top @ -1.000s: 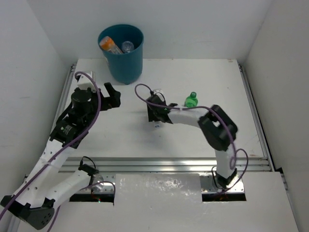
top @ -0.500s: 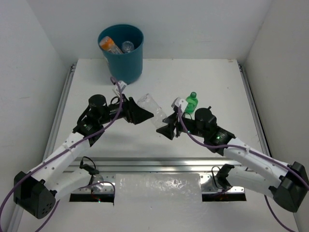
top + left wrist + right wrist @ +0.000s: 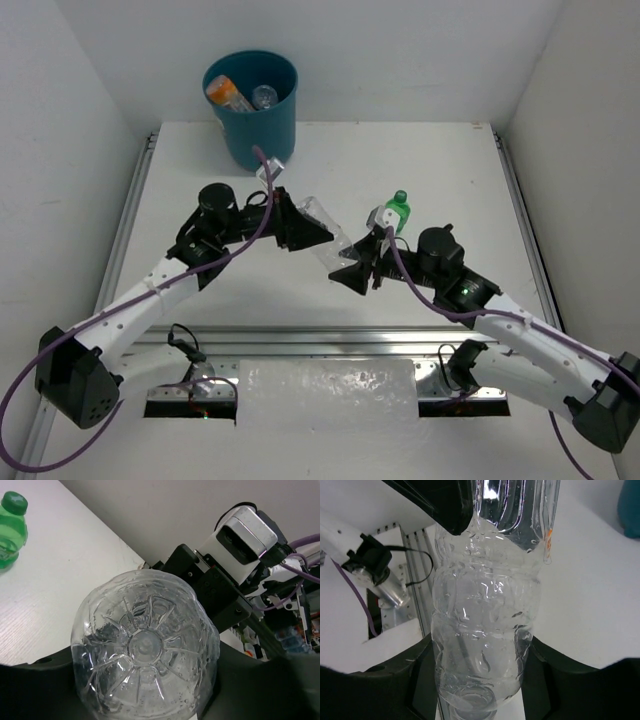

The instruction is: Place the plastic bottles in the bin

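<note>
At the back, left of centre, stands the teal bin (image 3: 262,135), with an orange-labelled bottle (image 3: 228,94) and a small clear bottle (image 3: 264,96) lying inside. Nearer the middle, the left end effector (image 3: 312,232) pinches the ribbed base end of the crumpled clear bottle (image 3: 145,645), which is transparent, thin-walled, dented and spotted with droplets, and hangs in the air above the desk (image 3: 440,170). The right end effector (image 3: 350,268) has a finger on each side of the bottle's neck end, though I cannot tell if they press it, and further right a short green bottle (image 3: 396,209) stands upright on the desk.
</note>
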Tool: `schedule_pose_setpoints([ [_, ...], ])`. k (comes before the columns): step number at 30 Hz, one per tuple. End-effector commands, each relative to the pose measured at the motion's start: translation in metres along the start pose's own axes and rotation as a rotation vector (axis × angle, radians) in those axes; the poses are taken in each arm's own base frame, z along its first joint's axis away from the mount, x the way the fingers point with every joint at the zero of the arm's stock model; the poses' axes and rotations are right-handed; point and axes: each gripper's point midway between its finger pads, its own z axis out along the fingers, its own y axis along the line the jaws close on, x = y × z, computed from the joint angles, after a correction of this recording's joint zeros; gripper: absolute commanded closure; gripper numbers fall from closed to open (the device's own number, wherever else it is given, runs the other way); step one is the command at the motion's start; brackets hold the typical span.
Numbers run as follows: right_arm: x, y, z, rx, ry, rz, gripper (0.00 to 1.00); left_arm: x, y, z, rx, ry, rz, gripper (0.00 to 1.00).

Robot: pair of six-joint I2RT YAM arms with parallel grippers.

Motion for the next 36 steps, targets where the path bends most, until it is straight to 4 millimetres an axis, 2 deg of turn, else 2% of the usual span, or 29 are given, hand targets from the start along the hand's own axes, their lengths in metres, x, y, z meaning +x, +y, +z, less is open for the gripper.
schedule_pose_setpoints([
  [1, -0.012, 0.011, -0.005, -0.042, -0.04, -0.056, 0.54, -0.056, 0.014, 0.004, -0.185, -0.157, 0.072, 1.0],
  [2, -0.013, -0.004, -0.01, 0.057, -0.043, -0.044, 0.06, -0.087, 0.008, 0.001, -0.243, -0.229, 0.102, 1.0],
  [3, -0.014, -0.013, -0.013, 0.119, -0.045, -0.035, 0.01, -0.103, 0.038, -0.013, -0.444, -0.288, 0.086, 1.0],
  [4, -0.015, -0.029, -0.023, 0.236, -0.049, -0.002, 0.01, -0.143, 0.053, -0.035, -0.627, -0.389, 0.094, 1.0],
  [5, -0.016, -0.036, -0.029, 0.287, -0.048, 0.0, 0.01, -0.167, 0.057, -0.048, -0.703, -0.45, 0.106, 1.0],
  [6, -0.018, -0.041, -0.034, 0.33, -0.052, 0.015, 0.01, -0.208, 0.041, -0.064, -0.737, -0.549, 0.133, 1.0],
  [7, -0.022, -0.043, -0.039, 0.357, -0.061, 0.023, 0.01, -0.23, 0.07, -0.084, -0.838, -0.594, 0.115, 1.0],
  [8, -0.018, -0.046, -0.047, 0.394, -0.041, 0.036, 0.01, -0.245, 0.078, -0.096, -0.888, -0.615, 0.121, 1.0],
  [9, -0.019, -0.044, -0.049, 0.395, -0.041, 0.044, 0.01, -0.281, 0.09, -0.112, -0.947, -0.672, 0.13, 1.0],
  [11, -0.021, -0.038, -0.055, 0.381, -0.037, 0.054, 0.01, -0.31, 0.108, -0.129, -1.051, -0.707, 0.186, 1.0],
  [12, -0.021, -0.035, -0.057, 0.372, -0.039, 0.062, 0.01, -0.336, 0.124, -0.136, -1.092, -0.739, 0.206, 1.0],
  [14, -0.019, -0.033, -0.061, 0.374, -0.036, 0.075, 0.01, -0.363, 0.14, -0.143, -1.123, -0.775, 0.262, 1.0],
  [15, -0.021, -0.032, -0.064, 0.38, -0.058, 0.092, 0.01, -0.383, 0.159, -0.145, -1.143, -0.798, 0.284, 1.0],
  [16, -0.018, -0.031, -0.065, 0.378, -0.055, 0.1, 0.01, -0.392, 0.172, -0.145, -1.158, -0.801, 0.302, 1.0],
  [17, -0.017, -0.03, -0.066, 0.382, -0.06, 0.118, 0.01, -0.411, 0.192, -0.143, -1.172, -0.814, 0.341, 1.0],
  [19, -0.016, -0.027, -0.068, 0.37, -0.054, 0.129, 0.01, -0.426, 0.21, -0.138, -1.173, -0.828, 0.396, 0.95],
  [20, -0.015, -0.026, -0.068, 0.367, -0.052, 0.137, 0.01, -0.434, 0.213, -0.137, -1.169, -0.836, 0.437, 0.89],
  [21, -0.014, -0.024, -0.069, 0.362, -0.049, 0.141, 0.01, -0.433, 0.24, -0.133, -1.188, -0.823, 0.451, 0.83],
  [22, -0.014, -0.023, -0.07, 0.36, -0.049, 0.141, 0.01, -0.433, 0.249, -0.132, -1.187, -0.828, 0.454, 0.77],
  [24, -0.014, -0.023, -0.072, 0.361, -0.054, 0.143, 0.01, -0.429, 0.271, -0.133, -1.207, -0.825, 0.451, 0.59],
  [25, -0.014, -0.023, -0.072, 0.362, -0.055, 0.141, 0.01, -0.432, 0.271, -0.129, -1.179, -0.832, 0.468, 0.43],
  [26, -0.013, -0.024, -0.072, 0.367, -0.053, 0.139, 0.01, -0.434, 0.272, -0.126, -1.17, -0.837, 0.473, 0.34],
  [27, -0.012, -0.028, -0.072, 0.391, -0.047, 0.142, 0.01, -0.437, 0.268, -0.124, -1.152, -0.844, 0.482, 0.22],
  [28, -0.006, -0.033, -0.071, 0.411, -0.022, 0.148, 0.01, -0.442, 0.26, -0.123, -1.132, -0.856, 0.501, 0.02],
  [31, 0.011, -0.046, -0.064, 0.467, 0.047, 0.18, 0.01, -0.461, 0.223, -0.125, -1.077, -0.91, 0.557, 0.01],
  [32, 0.013, -0.049, -0.062, 0.482, 0.057, 0.193, 0.01, -0.467, 0.203, -0.129, -1.062, -0.937, 0.579, 0.0],
  [34, 0.025, -0.069, -0.061, 0.594, 0.098, 0.231, 0.01, -0.474, 0.182, -0.139, -1.071, -0.975, 0.601, 0.0],
  [35, 0.023, -0.077, -0.062, 0.648, 0.102, 0.241, 0.01, -0.479, 0.158, -0.147, -1.07, -1.01, 0.615, 0.0],
  [36, 0.032, -0.089, -0.068, 0.736, 0.144, 0.264, 0.01, -0.478, 0.152, -0.153, -1.093, -1.01, 0.609, 0.0],
])
